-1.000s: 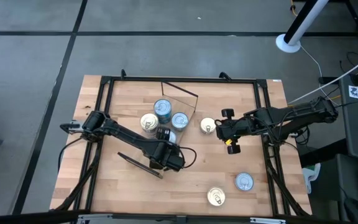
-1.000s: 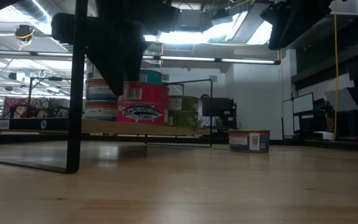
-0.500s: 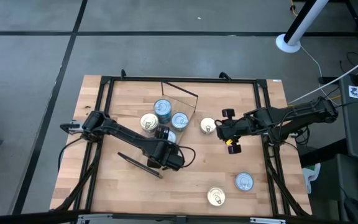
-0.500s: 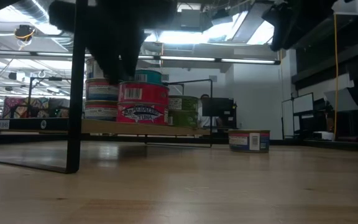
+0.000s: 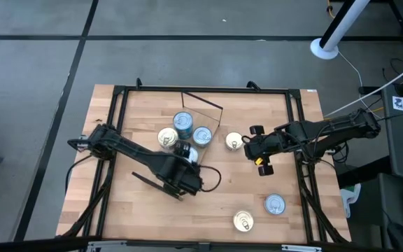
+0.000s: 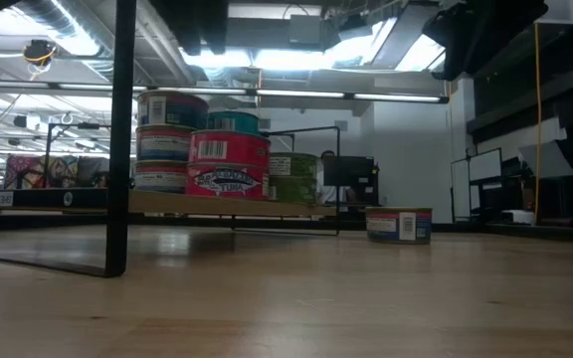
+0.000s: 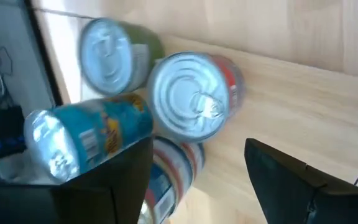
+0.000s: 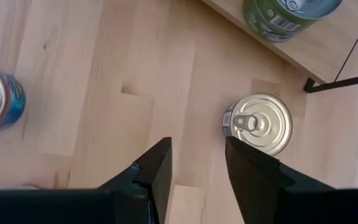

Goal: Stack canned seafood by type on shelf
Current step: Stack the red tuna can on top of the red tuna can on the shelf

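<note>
Left gripper (image 7: 197,180), fingers wide and empty, hovered over the shelved tins (image 5: 182,129); right gripper (image 8: 197,165), fingers half-open, faced the gold-lidded can (image 8: 263,123), seemingly next to grasp.

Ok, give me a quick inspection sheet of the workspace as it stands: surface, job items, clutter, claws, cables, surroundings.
Surface: slatted wooden tabletop inside a dark metal frame.
Shelf: plywood shelf carries the stacked cans; a red tuna can stands at its front, a green can behind, and a stack of three cans to one side.
Loose cans: gold-lidded can beside the shelf; silver-topped can and gold can near the table's front right.
Clutter: nothing seen.
Left claw: open, empty, in front of the shelf cans.
Right claw: fingers apart, empty, just short of the gold-lidded can.
Cables: black loop by the left arm; wires off the table's right edge.
Surroundings: grey floor, white pole base.
</note>
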Controlling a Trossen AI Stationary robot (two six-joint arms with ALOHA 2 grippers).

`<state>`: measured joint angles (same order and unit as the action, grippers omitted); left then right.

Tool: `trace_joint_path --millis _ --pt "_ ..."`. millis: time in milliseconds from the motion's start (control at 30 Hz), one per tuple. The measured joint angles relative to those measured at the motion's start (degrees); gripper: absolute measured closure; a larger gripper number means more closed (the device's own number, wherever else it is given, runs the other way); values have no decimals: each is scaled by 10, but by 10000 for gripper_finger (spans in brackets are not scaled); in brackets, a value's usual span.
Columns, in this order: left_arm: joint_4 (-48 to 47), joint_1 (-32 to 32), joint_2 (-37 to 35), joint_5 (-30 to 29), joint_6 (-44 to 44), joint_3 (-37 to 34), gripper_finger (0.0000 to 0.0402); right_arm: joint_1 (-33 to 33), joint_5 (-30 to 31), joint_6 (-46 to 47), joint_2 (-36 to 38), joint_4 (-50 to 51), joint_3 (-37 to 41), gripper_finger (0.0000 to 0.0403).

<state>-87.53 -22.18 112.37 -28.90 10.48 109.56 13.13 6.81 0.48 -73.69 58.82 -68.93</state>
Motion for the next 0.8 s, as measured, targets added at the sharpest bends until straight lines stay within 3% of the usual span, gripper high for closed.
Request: trace_joint_path --millis 233,433,633,800 --pt "9 2 -91 -22 45 -6 151 0 0 12 0 -2 0 253" --pt "103 2 -200 -35 61 -91 151 0 -4 14 -9 -3 0 253" --pt "253 2 -296 -34 61 -229 151 0 -94 56 -32 -4 0 253" --pt "338 2 -322 -33 61 -309 151 0 -194 149 -54 1 0 253"
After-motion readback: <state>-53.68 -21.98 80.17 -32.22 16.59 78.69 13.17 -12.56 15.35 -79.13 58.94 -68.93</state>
